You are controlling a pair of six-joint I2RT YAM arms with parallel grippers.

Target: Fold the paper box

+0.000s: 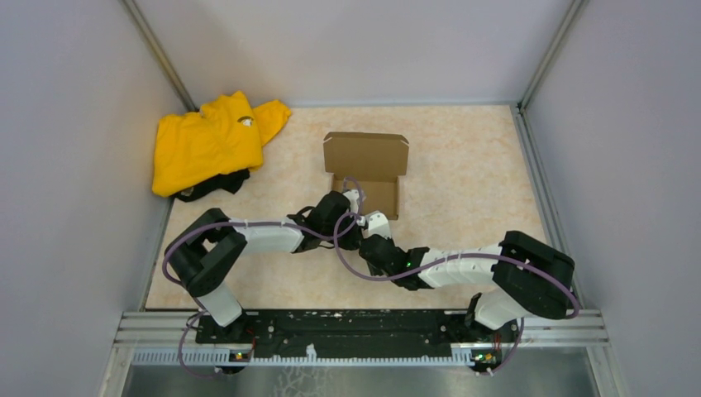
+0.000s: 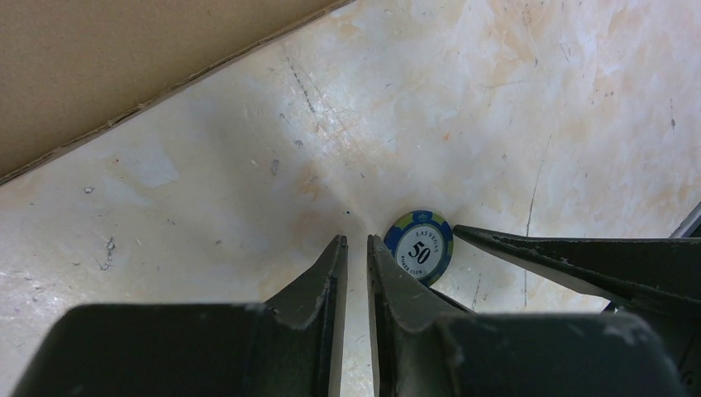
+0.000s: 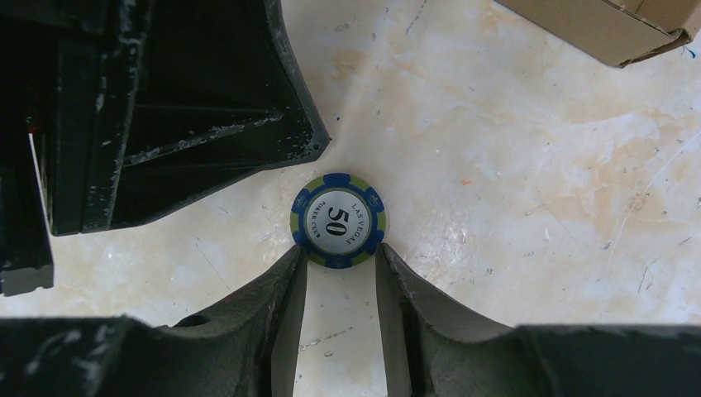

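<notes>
Part open at a poker chip [image 3: 338,221] flat on the table [image 1: 463,182], the right claw [image 3: 339,256] meets the left claw [image 2: 356,248], nearly pressed together, empty, beside it. Just beyond lies the box [image 1: 366,169], mid-table, lid open; bare table flanks it right.

Two black-and-white jointed arms [image 1: 273,238], looping purple cables [image 1: 364,269], scuffed black fingers [image 3: 273,314]

poker chip [image 3: 338,220]: "50", "las vegas", "poker club"
</notes>
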